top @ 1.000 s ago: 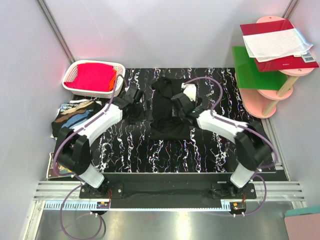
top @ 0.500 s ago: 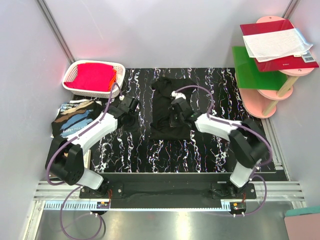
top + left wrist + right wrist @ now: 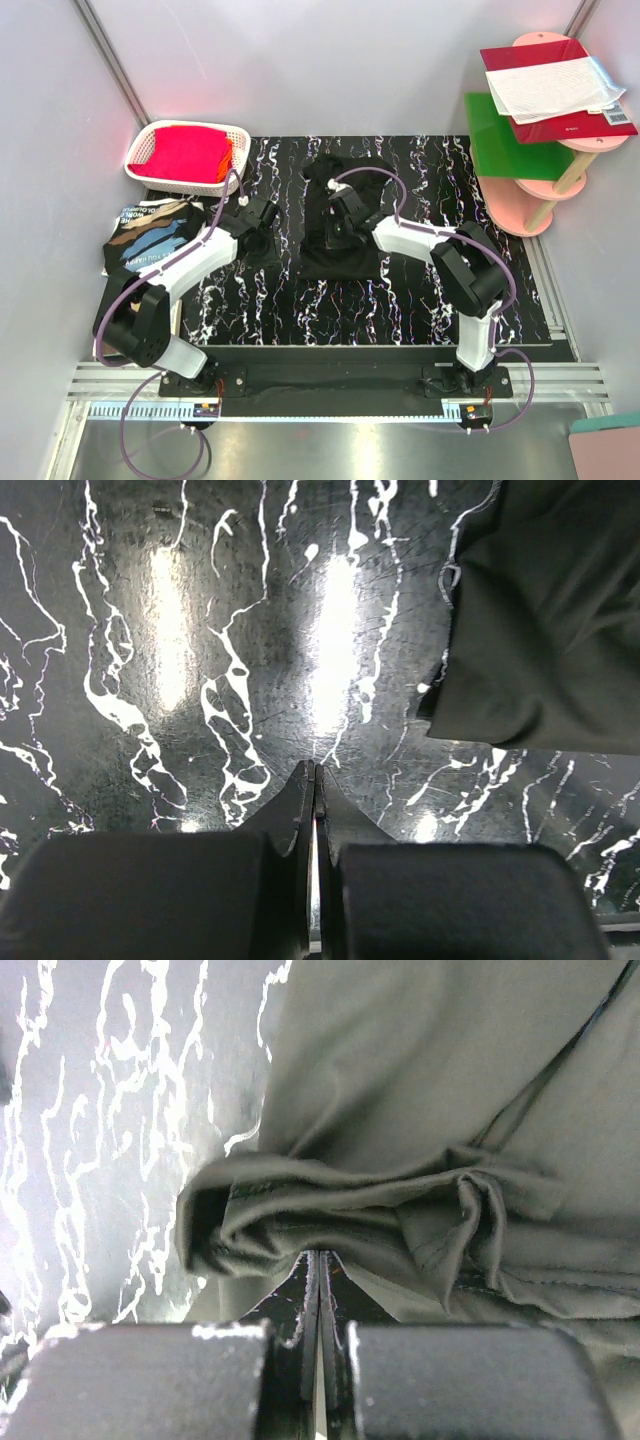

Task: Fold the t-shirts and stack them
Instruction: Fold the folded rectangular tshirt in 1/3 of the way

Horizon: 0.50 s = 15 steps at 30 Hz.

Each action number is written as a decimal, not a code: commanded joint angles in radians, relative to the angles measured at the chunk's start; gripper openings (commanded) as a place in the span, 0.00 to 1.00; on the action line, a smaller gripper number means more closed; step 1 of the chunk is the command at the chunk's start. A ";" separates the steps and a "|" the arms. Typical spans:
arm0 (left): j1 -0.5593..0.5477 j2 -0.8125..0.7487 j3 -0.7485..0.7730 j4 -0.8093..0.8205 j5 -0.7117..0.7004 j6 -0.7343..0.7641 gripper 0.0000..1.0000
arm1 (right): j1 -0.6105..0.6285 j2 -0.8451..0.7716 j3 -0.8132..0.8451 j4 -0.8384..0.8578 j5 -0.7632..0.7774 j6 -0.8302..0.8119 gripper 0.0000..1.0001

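Observation:
A black t-shirt (image 3: 345,252) lies rumpled on the black marbled table (image 3: 420,290), near its middle. My right gripper (image 3: 339,206) is over the shirt's middle. In the right wrist view that gripper (image 3: 318,1253) is shut, its tips pressed against a bunched fold of the t-shirt (image 3: 330,1215); no cloth shows between the jaws. My left gripper (image 3: 262,214) hovers left of the shirt. Seen from the left wrist, it (image 3: 316,768) is shut over bare table, with the t-shirt's edge (image 3: 550,610) to its upper right.
A white basket (image 3: 150,135) holding folded red cloth stands at the back left. A dark printed shirt (image 3: 150,238) lies off the table's left edge. A pink shelf stand (image 3: 545,195) with a green board and a red book stands at the right.
Both grippers have gone from open to shut. The right gripper slid left over the shirt to the bunched fold. The left gripper shifted slightly toward me, left of the shirt.

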<state>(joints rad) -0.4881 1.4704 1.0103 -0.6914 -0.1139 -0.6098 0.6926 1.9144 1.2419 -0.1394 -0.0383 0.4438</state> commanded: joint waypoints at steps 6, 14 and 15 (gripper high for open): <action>0.000 0.016 -0.022 0.015 -0.043 -0.013 0.00 | -0.002 0.093 0.143 0.024 0.239 0.000 0.00; 0.000 0.005 -0.068 0.041 -0.023 -0.027 0.00 | 0.004 0.066 0.102 0.130 0.585 0.010 0.00; 0.000 0.004 -0.073 0.058 -0.014 -0.027 0.00 | 0.007 0.022 0.037 0.203 0.603 0.001 0.00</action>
<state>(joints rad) -0.4881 1.4769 0.9569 -0.6861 -0.1287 -0.6258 0.6930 2.0277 1.3621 -0.1207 0.3302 0.4488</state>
